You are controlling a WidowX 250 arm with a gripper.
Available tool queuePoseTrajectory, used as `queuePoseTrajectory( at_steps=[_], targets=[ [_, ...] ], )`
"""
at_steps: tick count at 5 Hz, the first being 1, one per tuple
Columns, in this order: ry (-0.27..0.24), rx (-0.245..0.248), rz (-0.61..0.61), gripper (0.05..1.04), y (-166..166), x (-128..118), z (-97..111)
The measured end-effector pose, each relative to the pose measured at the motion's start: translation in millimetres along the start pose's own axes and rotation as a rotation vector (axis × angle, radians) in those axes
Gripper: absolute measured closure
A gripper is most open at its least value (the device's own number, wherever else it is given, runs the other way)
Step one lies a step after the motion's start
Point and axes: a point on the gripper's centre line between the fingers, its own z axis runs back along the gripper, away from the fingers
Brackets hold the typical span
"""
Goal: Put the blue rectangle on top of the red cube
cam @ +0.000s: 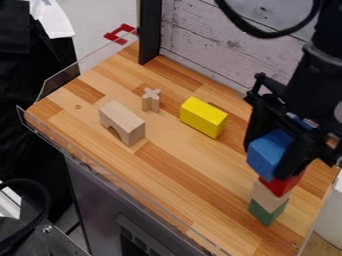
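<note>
Rectangle [266, 154] (blue one) clasped in claw [268, 156], above red cube [280, 185].

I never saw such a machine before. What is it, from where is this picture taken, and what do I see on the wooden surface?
The machine is a black robot arm ending in a two-finger gripper. One fixed camera looks down at a slant. Between the fingers is a blue block, held directly over a small stack: red cube on top, plain wooden block in the middle, green block at the bottom. Whether blue already touches red, I cannot tell. Elsewhere on the wooden top are a yellow block, a wooden arch and a small cross-shaped wooden piece.
</note>
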Motion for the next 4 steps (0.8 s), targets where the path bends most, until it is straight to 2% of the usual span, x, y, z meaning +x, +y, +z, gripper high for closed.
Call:
queuePoseTrajectory(
  at_steps=[1,2,3,4],
  targets=[
    [0.006,0.0,0.001,0.439,0.5,0.8,-1.9],
    [0.015,0.001,-0.002,0.161,0.6,-0.4,-2.3],
    [0.015,0.007,0.004,0.079,1.5,-0.2,-1.9],
    [0.004,0.013,0.026,0.083,6.4,2.6,6.4]
  ],
)
